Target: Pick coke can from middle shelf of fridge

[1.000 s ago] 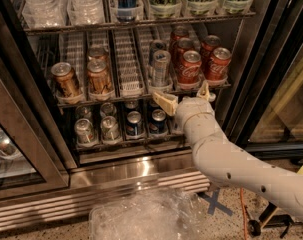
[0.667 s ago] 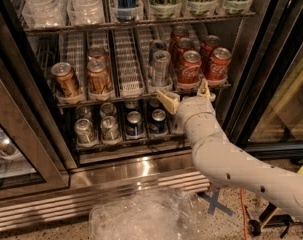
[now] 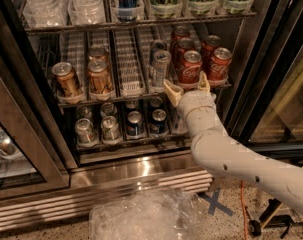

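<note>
Coke can [image 3: 190, 66]: red, upright, at the front of a right-hand lane on the middle shelf [image 3: 131, 95] of the fridge [image 3: 116, 171], with a like can just beside it on the right. Slim silver can [image 3: 161, 66]: one lane to the left. Gripper [image 3: 187, 86]: at the shelf's front rail, directly below the coke can, fingers [image 3: 172, 91] spread wide and holding nothing. Change from a second ago: gripper has risen slightly and moved closer to the can. Cans unmoved.

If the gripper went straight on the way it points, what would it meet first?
Probably the front-left coke can on the middle shelf; the gripper sits just below it, jaws open. Depth is unclear.
</note>
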Tool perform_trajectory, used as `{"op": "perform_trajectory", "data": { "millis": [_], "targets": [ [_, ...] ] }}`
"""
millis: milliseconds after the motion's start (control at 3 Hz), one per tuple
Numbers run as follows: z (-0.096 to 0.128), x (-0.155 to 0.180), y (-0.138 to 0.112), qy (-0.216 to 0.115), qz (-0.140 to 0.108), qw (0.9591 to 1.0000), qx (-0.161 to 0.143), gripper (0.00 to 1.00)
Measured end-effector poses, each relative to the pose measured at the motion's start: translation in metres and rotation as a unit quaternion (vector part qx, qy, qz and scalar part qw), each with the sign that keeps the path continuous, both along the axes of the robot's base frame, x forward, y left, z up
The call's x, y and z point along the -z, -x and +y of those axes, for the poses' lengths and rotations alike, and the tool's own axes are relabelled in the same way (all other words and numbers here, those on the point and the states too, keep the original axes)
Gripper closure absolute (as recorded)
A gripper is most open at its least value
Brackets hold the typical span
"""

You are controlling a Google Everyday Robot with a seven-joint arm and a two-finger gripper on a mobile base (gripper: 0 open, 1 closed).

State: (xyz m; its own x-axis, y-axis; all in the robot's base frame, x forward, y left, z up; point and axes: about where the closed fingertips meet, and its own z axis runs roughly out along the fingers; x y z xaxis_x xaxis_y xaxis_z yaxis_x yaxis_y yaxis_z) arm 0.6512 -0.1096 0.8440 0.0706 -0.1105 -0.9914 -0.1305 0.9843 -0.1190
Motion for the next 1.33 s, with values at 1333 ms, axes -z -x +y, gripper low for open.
{"op": "perform_trajectory", "data": {
  "millis": [1333],
  "targets": [
    [-0.013, -0.004, -0.035, 0.013, -0.026, 0.9994, 0.018, 0.32]
  ]
}}
